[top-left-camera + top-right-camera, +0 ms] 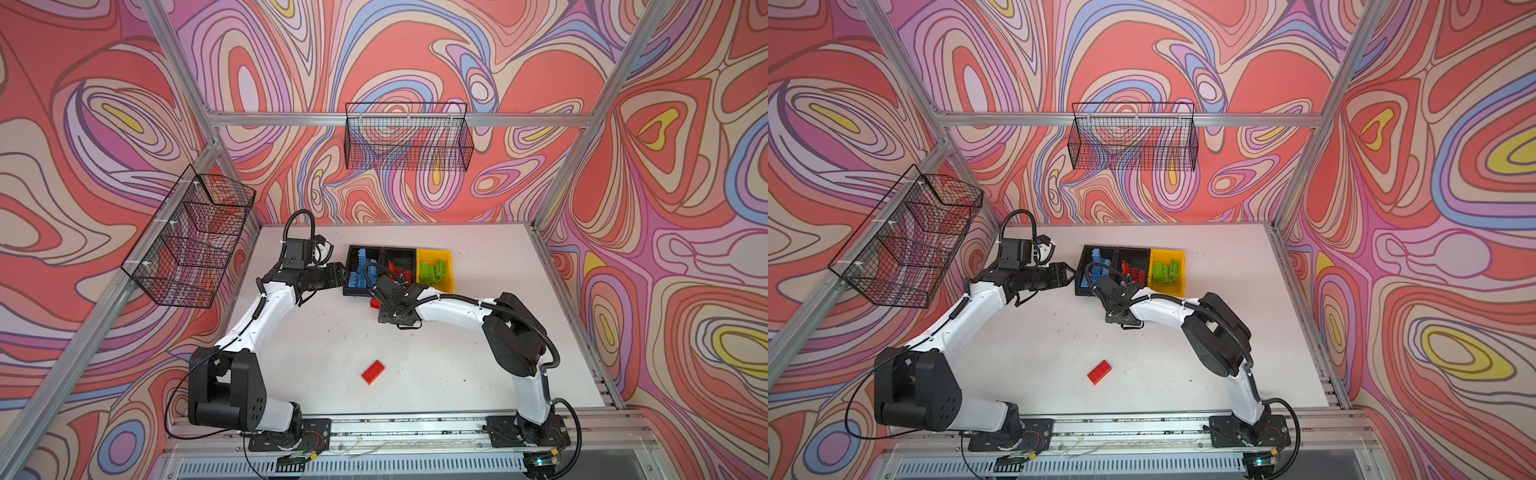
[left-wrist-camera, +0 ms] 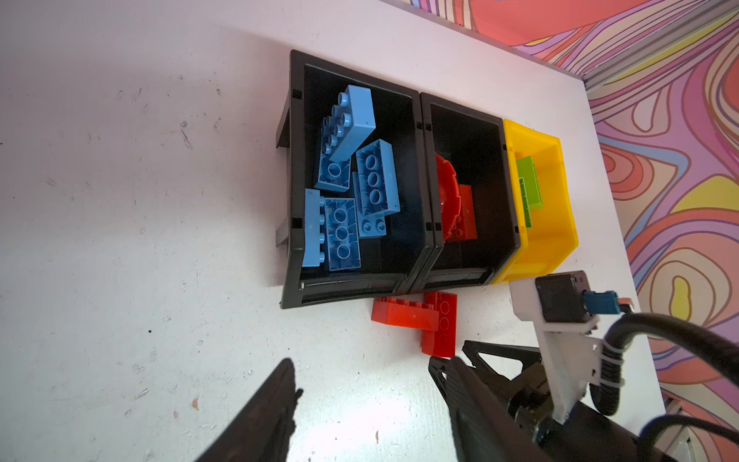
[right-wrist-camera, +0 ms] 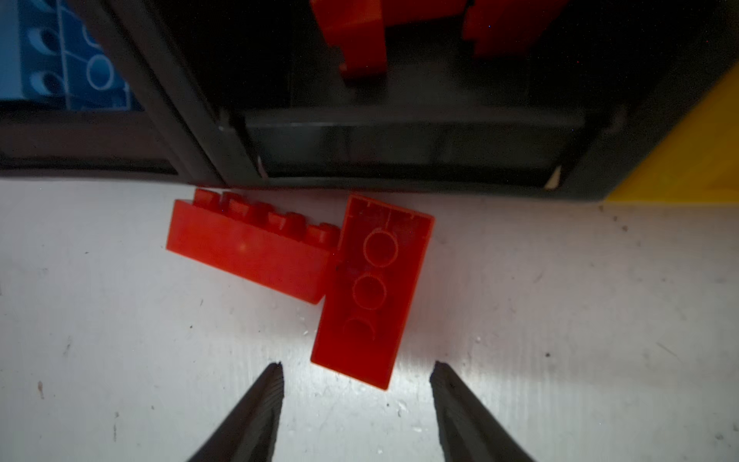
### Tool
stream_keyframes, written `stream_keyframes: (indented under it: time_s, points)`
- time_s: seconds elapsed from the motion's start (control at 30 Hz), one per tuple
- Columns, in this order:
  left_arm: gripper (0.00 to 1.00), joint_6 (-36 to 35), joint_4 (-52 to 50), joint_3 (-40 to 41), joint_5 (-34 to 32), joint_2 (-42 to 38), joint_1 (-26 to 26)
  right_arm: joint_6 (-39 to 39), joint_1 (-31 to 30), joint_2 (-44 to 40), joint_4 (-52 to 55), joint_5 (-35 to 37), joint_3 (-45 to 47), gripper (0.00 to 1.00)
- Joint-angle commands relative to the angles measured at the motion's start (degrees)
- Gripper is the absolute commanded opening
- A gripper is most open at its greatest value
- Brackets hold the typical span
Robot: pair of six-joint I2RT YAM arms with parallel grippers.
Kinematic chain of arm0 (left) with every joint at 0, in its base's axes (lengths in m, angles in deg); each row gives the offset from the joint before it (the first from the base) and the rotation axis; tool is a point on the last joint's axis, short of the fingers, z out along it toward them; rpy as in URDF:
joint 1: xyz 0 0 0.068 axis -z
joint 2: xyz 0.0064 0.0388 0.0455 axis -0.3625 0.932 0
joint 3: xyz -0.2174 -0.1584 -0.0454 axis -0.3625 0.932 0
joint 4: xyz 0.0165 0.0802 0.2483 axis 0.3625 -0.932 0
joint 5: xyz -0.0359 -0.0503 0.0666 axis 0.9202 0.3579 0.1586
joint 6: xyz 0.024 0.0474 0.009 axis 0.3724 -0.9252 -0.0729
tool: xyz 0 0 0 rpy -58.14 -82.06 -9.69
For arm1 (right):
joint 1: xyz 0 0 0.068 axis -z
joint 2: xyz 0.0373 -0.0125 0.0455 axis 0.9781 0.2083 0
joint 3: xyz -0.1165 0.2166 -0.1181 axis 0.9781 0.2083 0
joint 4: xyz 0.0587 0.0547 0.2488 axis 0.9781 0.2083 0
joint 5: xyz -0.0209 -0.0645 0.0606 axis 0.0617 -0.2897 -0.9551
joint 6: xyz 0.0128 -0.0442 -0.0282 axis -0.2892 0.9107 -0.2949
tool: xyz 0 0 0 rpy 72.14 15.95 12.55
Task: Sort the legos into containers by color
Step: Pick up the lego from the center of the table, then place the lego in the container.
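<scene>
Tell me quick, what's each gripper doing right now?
Left gripper: open, holding nothing.
Right gripper: open, holding nothing, tips either side of a red brick end.

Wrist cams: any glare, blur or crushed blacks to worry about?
Right wrist: hot glare on the table by the upside-down red brick, middle black bin's inside nearly black. Left wrist: glare patch on the table too, fingers blurred, bins sharp.
</scene>
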Motion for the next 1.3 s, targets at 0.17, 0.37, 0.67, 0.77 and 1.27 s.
stream_keyframes:
  time_s: [0.17, 0.37, 0.67, 0.77, 1.27]
  points:
    - [0.62, -0.91, 0.44, 0.57, -0.2, -1.47, -0.33, -0.11, 0.62, 3.17, 0.53, 3.64, -2.8, 0.48]
    - [0.62, -0.96, 0.32, 0.59, -0.28, -1.35, -0.32, 0.07, 1.15, 3.59, 0.33, 3.87, -2.67, 0.38]
    - [0.62, -1.04, 0.29, 0.64, -0.25, -1.36, -0.33, 3.71, 1.24, -4.38, 4.27, 7.31, -2.84, 0.32]
    - [0.62, -0.87, 0.45, 0.59, 0.09, -1.32, -0.33, 6.66, 2.63, -6.28, 5.91, 9.59, -5.02, 0.32]
    - [0.62, -0.76, 0.81, 0.98, -0.15, -3.46, -0.33, 21.9, 14.83, 7.33, 4.93, 3.03, -23.93, 0.37]
